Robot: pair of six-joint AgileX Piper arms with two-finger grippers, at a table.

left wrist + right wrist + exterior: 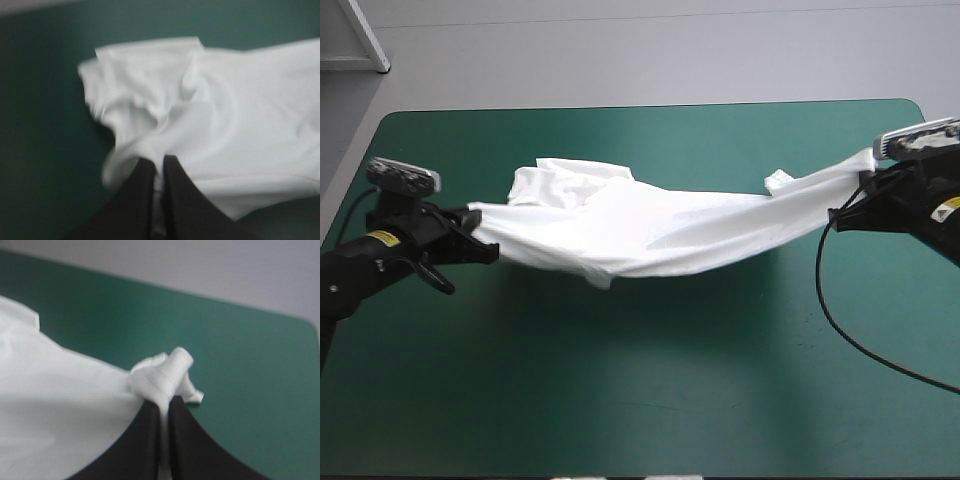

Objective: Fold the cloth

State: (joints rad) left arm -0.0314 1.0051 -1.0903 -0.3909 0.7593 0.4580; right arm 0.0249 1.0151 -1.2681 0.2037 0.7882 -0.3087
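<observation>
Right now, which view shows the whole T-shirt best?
High view: the T-shirt spans stretched between the left gripper and right gripper, both ends visible. Left wrist view shows much of the T-shirt, from its shut jaws to the right edge; right wrist view only a rolled-up bit at its jaws, the rest a white field.

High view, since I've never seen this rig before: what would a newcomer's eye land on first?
The white T-shirt stands out, stretched in a sagging band between the two arms across the middle of the teal-green table. The left pincer is shut on its left end and the right pincer on its right end. There a rolled wad of cloth bunches just ahead of the fingertips.
</observation>
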